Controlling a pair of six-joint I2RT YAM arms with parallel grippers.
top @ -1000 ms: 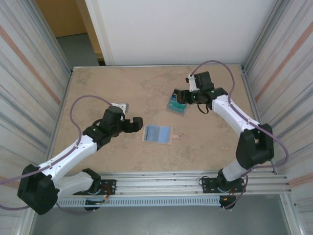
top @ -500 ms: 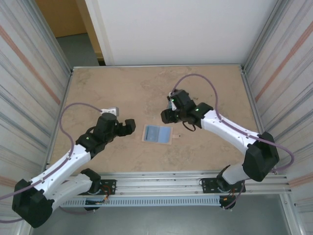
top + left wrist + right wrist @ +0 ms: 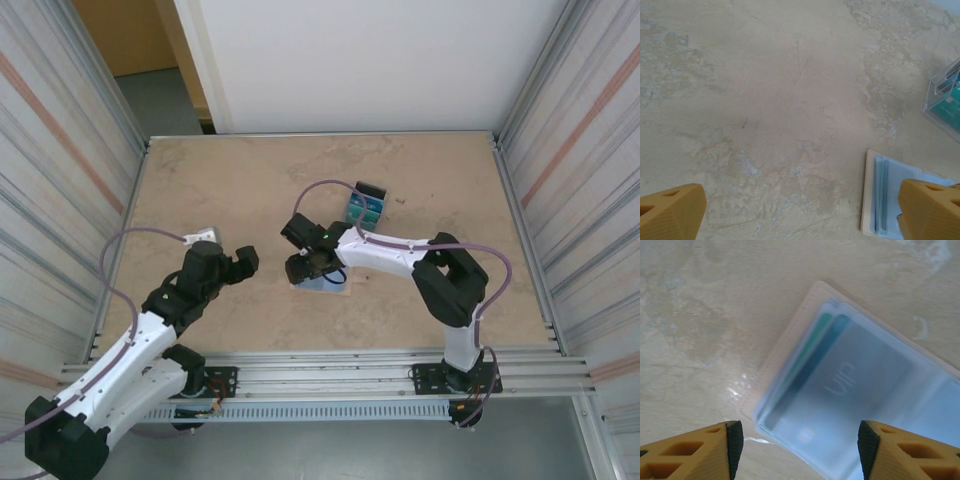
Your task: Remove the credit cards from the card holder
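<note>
The card holder [image 3: 785, 350] lies spread open on the table, beige rim round a light blue inside. In its clear sleeves sit the credit cards: a dark one [image 3: 855, 390] marked VIP and a teal edge [image 3: 816, 337] peeking out beside it. My right gripper [image 3: 796, 450] hovers open just above the holder's corner, fingers either side and touching nothing. From above, the right gripper [image 3: 310, 265] covers most of the holder [image 3: 335, 283]. My left gripper [image 3: 240, 262] stands wide open to the left of it, holding nothing; the holder's near edge [image 3: 880, 192] shows by its right finger [image 3: 930, 210].
A small clear box [image 3: 365, 210] with blue-green contents stands behind the holder, also at the right edge of the left wrist view as the box [image 3: 945, 97]. Metal walls close the table on both sides, and a rail runs along the near edge.
My right arm has swung from the clear box at the back down and left to hang over the card holder. The left arm has drawn back toward the near left.
</note>
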